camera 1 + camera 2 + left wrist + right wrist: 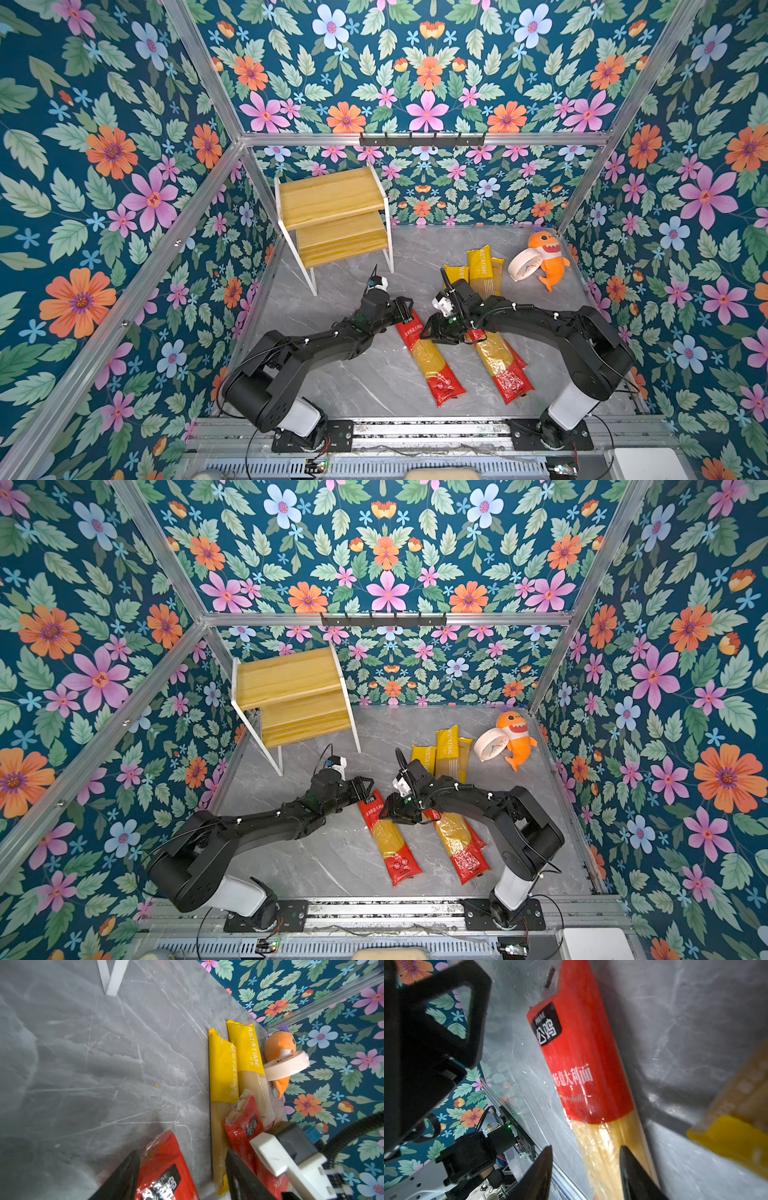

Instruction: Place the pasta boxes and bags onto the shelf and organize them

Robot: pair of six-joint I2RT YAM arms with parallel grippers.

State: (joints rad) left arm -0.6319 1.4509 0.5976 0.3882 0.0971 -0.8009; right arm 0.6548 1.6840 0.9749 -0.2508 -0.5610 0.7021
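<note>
Left pincer [181,1153] and right pincer [586,1147], both spread, hang over a red spaghetti bag [430,361] lying in the middle of the desk [332,374]; it is probably light, slippery and brittle, best pinched across its middle.

We find both boards of the shelf [332,208] bare, reachable from the front. The bench [357,386] left of the red packs [430,361] lies open (plain grey marble). Yellow packs [480,264], plush shark [548,259] and white ring [524,264] crowd the far right corner.
</note>
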